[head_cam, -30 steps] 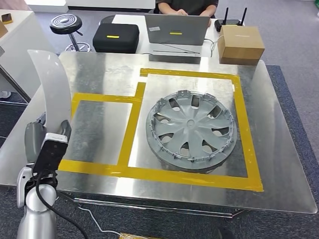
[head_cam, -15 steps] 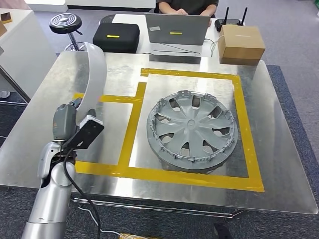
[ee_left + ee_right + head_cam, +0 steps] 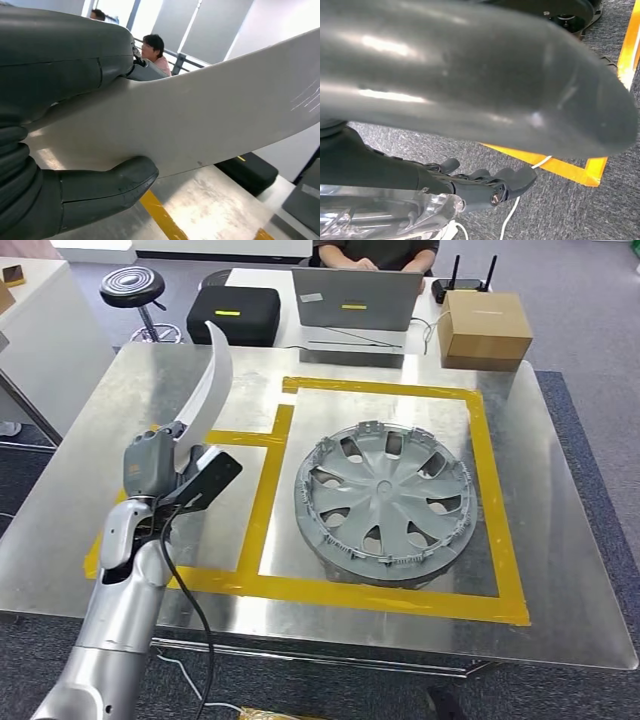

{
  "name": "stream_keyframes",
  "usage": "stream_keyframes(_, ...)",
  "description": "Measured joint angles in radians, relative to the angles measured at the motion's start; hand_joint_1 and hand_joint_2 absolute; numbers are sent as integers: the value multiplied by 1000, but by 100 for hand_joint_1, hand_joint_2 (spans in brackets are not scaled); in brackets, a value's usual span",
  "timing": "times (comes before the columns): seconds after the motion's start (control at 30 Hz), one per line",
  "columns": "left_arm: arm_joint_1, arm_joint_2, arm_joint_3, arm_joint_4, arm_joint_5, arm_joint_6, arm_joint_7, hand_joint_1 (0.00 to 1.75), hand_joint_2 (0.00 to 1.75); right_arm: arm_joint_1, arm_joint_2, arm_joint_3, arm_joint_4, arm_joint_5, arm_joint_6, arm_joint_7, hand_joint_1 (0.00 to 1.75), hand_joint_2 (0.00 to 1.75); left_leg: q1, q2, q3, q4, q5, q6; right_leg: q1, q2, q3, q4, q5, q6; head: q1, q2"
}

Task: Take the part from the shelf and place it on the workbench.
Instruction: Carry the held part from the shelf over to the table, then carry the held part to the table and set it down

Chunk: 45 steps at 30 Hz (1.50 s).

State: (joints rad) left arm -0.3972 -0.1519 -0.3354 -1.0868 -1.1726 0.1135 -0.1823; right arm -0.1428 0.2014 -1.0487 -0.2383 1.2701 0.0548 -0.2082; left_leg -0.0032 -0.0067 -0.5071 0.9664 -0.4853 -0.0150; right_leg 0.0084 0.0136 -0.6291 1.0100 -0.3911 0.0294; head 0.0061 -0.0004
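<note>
The left hand point(image 3: 155, 468) is clamped on the white part point(image 3: 205, 390) near its lower end, thumb point(image 3: 109, 187) under and fingers point(image 3: 68, 50) over, so the curved strip stands clear above the bench point(image 3: 573, 570). It hangs over the small taped box left of the hubcap point(image 3: 385, 500), likely its drop spot. The right hand point(image 3: 486, 185) hangs by the floor, fingers loosely curled and holding nothing.

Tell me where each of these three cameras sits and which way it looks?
Head view: high on the robot, looking forward and down at the metal workbench and wheel cover; its left hand holds the curved white part.
Left wrist view: behind the left hand, along the part above the yellow tape.
Right wrist view: at the hanging right arm, facing carpet; right hand shows.
Head and left wrist views share the part.
</note>
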Motion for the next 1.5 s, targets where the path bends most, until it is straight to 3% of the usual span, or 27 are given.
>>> stream_keyframes(0.17,-81,-14,-14,122,-120,25,86,175,175,-4,0,5,1,-5,-4,10,0,0,0,0,0,0,1,1,0,0,0,0,1,0,0,0)
stream_keyframes(0.37,-120,-24,-14,194,-140,34,102,175,175,-9,0,6,1,-5,-6,11,0,0,0,0,0,0,0,1,0,0,0,0,1,0,0,0)
stream_keyframes(0.77,-144,-30,-14,248,-146,38,106,175,175,-11,0,6,1,-6,-6,11,0,0,0,0,0,0,0,1,0,0,0,-1,1,0,0,0)
stream_keyframes(1.0,-161,-34,-8,284,-245,48,161,175,175,-12,0,6,1,-16,-10,14,0,0,0,0,0,0,0,1,0,0,0,-1,1,0,0,0)
stream_keyframes(1.3,-173,-36,20,338,-273,62,166,175,175,-9,0,6,1,-25,-16,17,0,0,0,0,-1,0,0,1,0,0,0,-1,1,0,0,0)
stream_keyframes(1.43,-171,-26,39,348,-281,64,165,6,175,-3,0,6,1,-32,-17,15,0,0,0,0,-1,0,0,1,0,0,0,-1,1,0,0,0)
stream_keyframes(1.5,-170,-23,47,353,-283,75,162,0,175,-1,0,6,1,-34,-17,13,0,0,0,0,-1,0,0,1,0,0,0,-1,1,0,0,0)
